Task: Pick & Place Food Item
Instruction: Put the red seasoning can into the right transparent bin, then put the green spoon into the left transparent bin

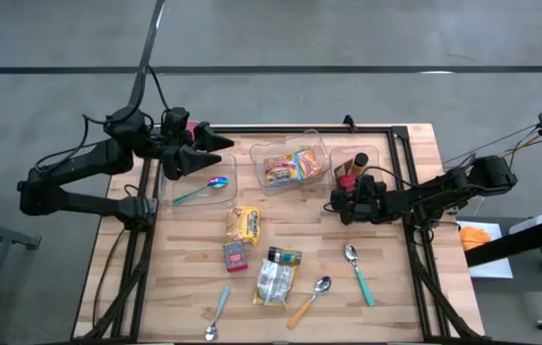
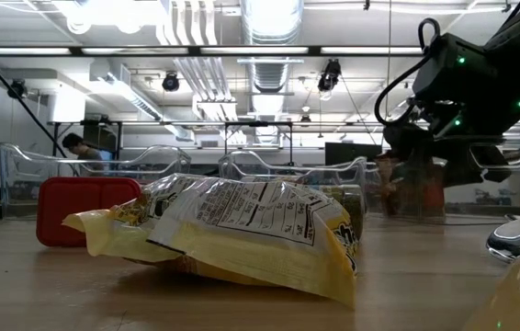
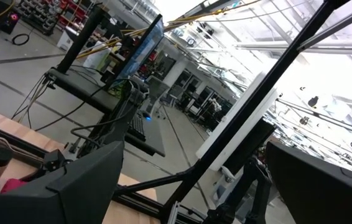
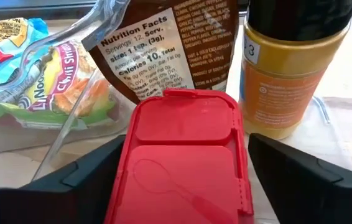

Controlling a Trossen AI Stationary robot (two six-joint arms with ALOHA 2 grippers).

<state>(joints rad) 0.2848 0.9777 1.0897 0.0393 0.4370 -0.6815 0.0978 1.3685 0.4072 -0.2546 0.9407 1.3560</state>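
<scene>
Right gripper (image 4: pixel 182 180) — fingers spread wide, red box (image 4: pixel 185 162) lying between them, unclamped, spice jar (image 4: pixel 288 74) just beyond.

The right arm reaches in low from the right edge, its gripper (image 1: pixel 340 203) pointing left with jaws spread wide. The left gripper (image 1: pixel 215 151) waits raised, angled upward, jaws open.

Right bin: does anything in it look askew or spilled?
Nothing is spilled. Only the brown pouch looks askew: its label tilts, while the yellow jar beside it stands upright. The red box lies flat.
</scene>
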